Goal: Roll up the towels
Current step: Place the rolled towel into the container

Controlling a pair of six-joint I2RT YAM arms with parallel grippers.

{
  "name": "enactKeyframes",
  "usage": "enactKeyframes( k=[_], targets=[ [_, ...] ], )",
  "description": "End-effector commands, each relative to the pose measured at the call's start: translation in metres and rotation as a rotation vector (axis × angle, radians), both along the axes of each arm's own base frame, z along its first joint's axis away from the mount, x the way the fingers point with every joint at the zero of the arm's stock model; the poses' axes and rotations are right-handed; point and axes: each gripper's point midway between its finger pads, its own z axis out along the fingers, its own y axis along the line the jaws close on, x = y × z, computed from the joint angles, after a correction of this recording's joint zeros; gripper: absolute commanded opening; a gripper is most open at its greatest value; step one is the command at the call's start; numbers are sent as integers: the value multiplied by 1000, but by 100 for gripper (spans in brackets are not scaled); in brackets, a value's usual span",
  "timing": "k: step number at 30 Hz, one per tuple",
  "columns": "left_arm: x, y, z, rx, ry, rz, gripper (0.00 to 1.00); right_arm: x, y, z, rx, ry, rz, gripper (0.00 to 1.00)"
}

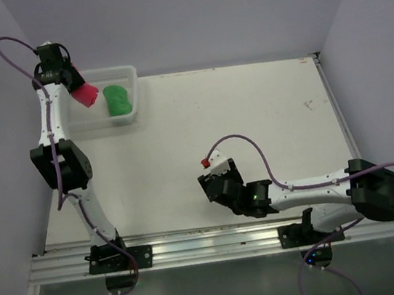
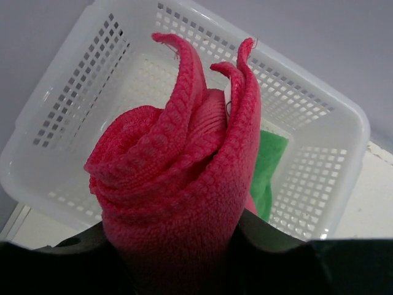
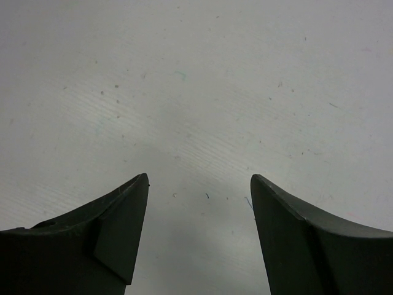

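The pink-red towel (image 2: pixel 178 178), rolled into a thick bundle with loose ends sticking up, sits between the jaws of my left gripper (image 2: pixel 175 261), which is shut on it. In the top view the left gripper (image 1: pixel 76 89) holds this pink-red towel (image 1: pixel 87 97) over the left end of the white mesh basket (image 1: pixel 130 73). The green towel (image 1: pixel 116 100) lies rolled inside the basket; the left wrist view shows only a strip of the green towel (image 2: pixel 270 166) behind the pink roll. Near the table's middle my right gripper (image 1: pixel 213 185) hangs open with nothing in it. In its own view the right gripper (image 3: pixel 199 179) has only bare table between its jaws.
The basket (image 2: pixel 347 120) stands at the table's back left corner, close to the purple wall (image 1: pixel 186 17). The white table (image 1: pixel 250 110) runs to the right, with a raised edge (image 1: pixel 339 113) along its right side. A metal rail (image 1: pixel 217 241) carries both arm bases at the front.
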Motion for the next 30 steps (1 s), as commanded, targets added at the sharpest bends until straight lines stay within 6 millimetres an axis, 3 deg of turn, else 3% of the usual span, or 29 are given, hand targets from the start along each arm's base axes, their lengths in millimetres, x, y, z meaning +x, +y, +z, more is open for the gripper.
enactKeyframes(
  k=[1, 9, 14, 20, 23, 25, 29, 30],
  targets=[
    [14, 9, -22, 39, 80, -17, 5, 10, 8, 2, 14, 0, 26, 71],
    [22, 36, -100, -24, 186, 20, 4, 25, 3, -31, -3, 80, 3, 71],
    [25, 48, -124, -43, 211, 22, 4, 31, 6, -49, -18, 127, -4, 71],
    [39, 47, -158, -88, 215, -5, 5, 38, 11, -61, -47, 152, -5, 71],
    [44, 41, -181, -126, 225, -29, 10, 42, 12, -64, -53, 166, -7, 71],
    [47, 38, -187, -155, 211, -43, 12, 45, 10, -64, -60, 170, -7, 71],
    [50, 33, -196, -179, 191, -56, 25, 49, 12, -67, -59, 187, -3, 71],
    [52, 32, -198, -184, 182, -67, 33, 49, 13, -72, -62, 196, -5, 71]
  ],
)
